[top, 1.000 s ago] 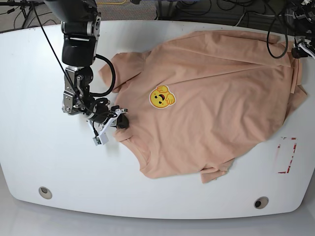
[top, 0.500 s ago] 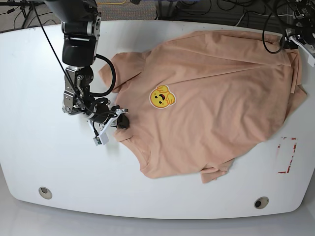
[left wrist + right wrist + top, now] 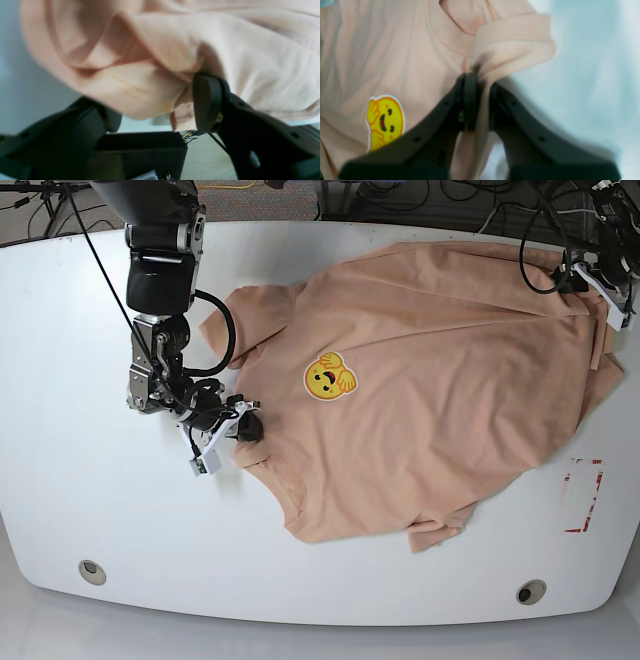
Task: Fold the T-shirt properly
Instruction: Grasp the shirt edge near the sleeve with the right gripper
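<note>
The peach T-shirt (image 3: 430, 380) lies spread on the white table (image 3: 60, 380), its yellow face print (image 3: 328, 378) up. My right gripper (image 3: 243, 428) is at the shirt's left edge by the collar. In the right wrist view the right gripper (image 3: 480, 82) is shut on a pinched fold of the T-shirt (image 3: 395, 50) beside the neckline, with the face print (image 3: 384, 122) at lower left. My left gripper (image 3: 600, 285) is at the shirt's far right corner. In the left wrist view the left gripper (image 3: 157, 105) stands open, and a bunched fold of the T-shirt (image 3: 250, 50) lies below its jaws.
A red-marked rectangle (image 3: 582, 495) is on the table right of the shirt. Two round holes (image 3: 92, 571) (image 3: 530, 591) sit near the front edge. Cables (image 3: 450, 200) lie behind the table's back edge. The shirt's right side reaches close to the table's edge.
My left arm has moved a little further in and down, above the shirt's far right corner. The right arm and the shirt by it have not moved.
</note>
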